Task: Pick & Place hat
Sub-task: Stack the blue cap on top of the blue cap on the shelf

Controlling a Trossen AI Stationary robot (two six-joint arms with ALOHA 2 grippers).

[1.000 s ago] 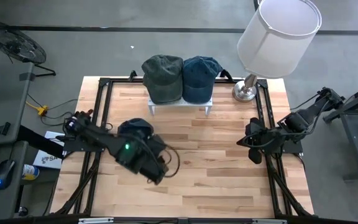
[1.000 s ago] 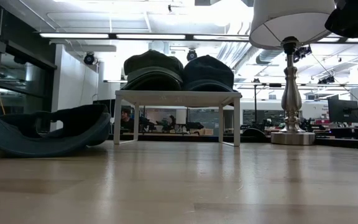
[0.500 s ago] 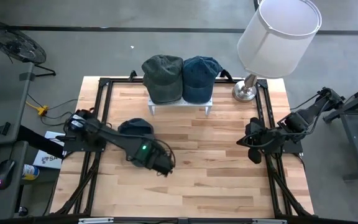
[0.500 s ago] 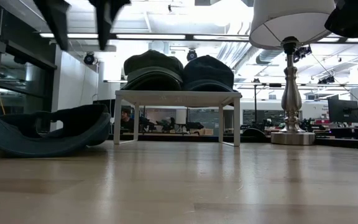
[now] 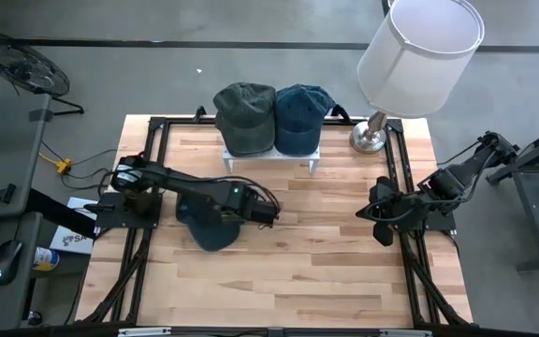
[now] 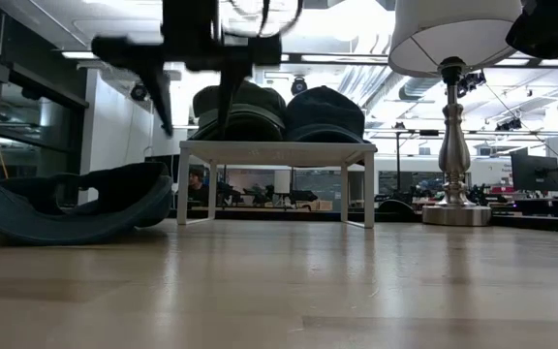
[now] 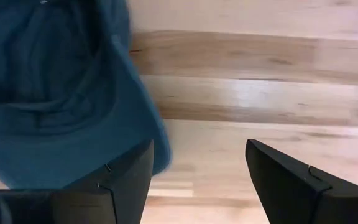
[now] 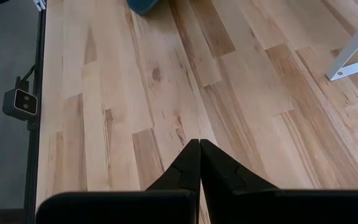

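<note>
- Behind the wooden table [image 5: 326, 271] stands an open workshop hall with ceiling lights; a lamp [image 5: 417, 47] sits at the table's far right corner.
- A white stand [image 5: 271, 156] at the far middle edge carries two caps side by side, a green cap [image 5: 245, 116] and a blue cap [image 5: 301, 116].
- A third dark blue cap [image 5: 206, 222] lies on the table left of centre, well short of the stand, and appears to be upside down: the left wrist view looks into its hollow.
- Judging by this, two caps are placed and this one is left; it is not yet gripped or lifted.
- Its long axis seems to run from the far side of the table toward the near side, with the broader end that may be the brim pointing to the near edge.
- Left gripper [image 5: 268, 212] hangs above the table just right of the cap, jaws wide and empty, one finger [image 7: 126, 180] at the cap's edge.
- Right gripper [image 5: 379, 218] waits at the right edge, jaws closed together, holding nothing.
</note>
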